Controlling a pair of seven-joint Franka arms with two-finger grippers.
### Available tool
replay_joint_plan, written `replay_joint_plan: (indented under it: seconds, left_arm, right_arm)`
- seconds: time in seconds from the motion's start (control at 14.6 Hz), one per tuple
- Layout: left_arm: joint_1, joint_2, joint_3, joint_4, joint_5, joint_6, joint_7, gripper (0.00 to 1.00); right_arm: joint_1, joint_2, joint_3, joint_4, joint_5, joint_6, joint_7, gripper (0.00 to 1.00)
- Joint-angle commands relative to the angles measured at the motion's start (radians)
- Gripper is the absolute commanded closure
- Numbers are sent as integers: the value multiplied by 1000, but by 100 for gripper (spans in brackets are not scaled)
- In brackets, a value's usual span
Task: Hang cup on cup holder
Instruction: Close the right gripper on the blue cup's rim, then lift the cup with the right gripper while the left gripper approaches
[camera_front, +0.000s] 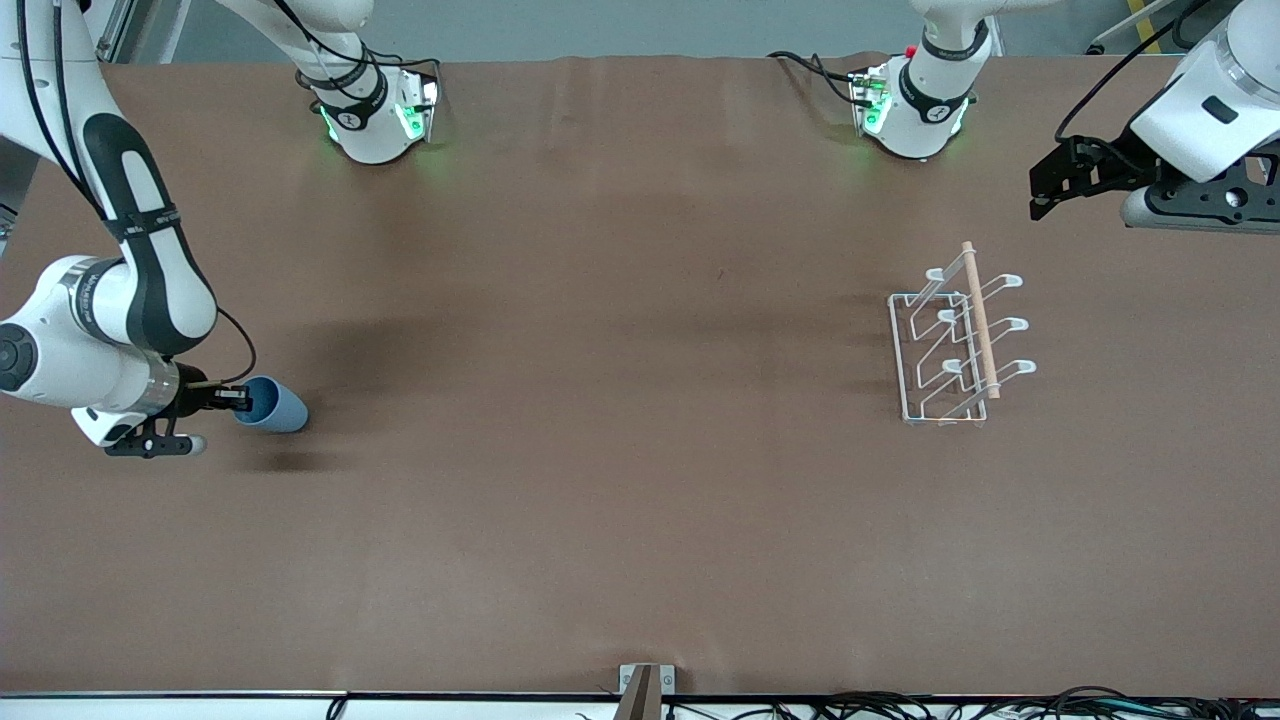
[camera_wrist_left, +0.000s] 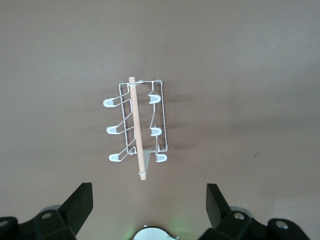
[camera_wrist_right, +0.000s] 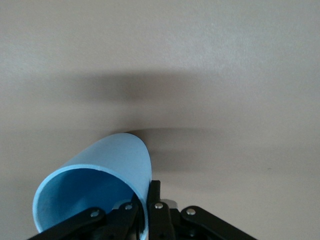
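Gripping the cup (camera_front: 272, 405) by its rim, the right gripper (camera_front: 238, 399) sits at the right arm's end of the table (camera_front: 600, 450); the cup is lifted, not resting on its side. The cup holder (camera_front: 955, 345) stands well apart, toward the left arm's end, with the left gripper (camera_front: 1045, 195) waiting above and beside it.

Left wrist view: fingers (camera_wrist_left: 75, 205) spread wide, holding nothing, rack (camera_wrist_left: 137, 127) below.

Right wrist view: jaws pinch one wall of the rim (camera_wrist_right: 142, 207), one finger inside, one outside. Risk: the thin, smooth wall may pivot or slip during the long carry, so the mouth could miss a prong or nudge the light rack.
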Motion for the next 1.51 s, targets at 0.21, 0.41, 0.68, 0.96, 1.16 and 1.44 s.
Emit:
replay_joint_plan:
  seconds: [0.21, 0.41, 0.68, 0.96, 1.16, 1.44]
  left_arm:
    - [0, 11, -1, 22, -10, -14, 7, 0]
    - [3, 11, -1, 21, -42, -14, -1, 0]
    - [-6, 27, -1, 22, -133, -11, -12, 0]
    - [-118, 74, -4, 25, -210, 54, -7, 0]
    - [-271, 102, -4, 77, -208, 112, 7, 0]
    - [-445, 178, -4, 194, -205, 155, 8, 0]
  right_arm:
    - [6, -170, 95, -6, 188, -180, -13, 97]
    - [12, -209, 151, 35, 366, -304, -13, 97]
    - [13, -255, 234, 40, 602, -384, -16, 96]
    - [16, -278, 282, 36, 909, -478, -19, 97]
    - [39, -279, 283, 36, 1094, -533, -19, 99]
    - [91, -275, 282, 36, 1225, -587, -14, 100]
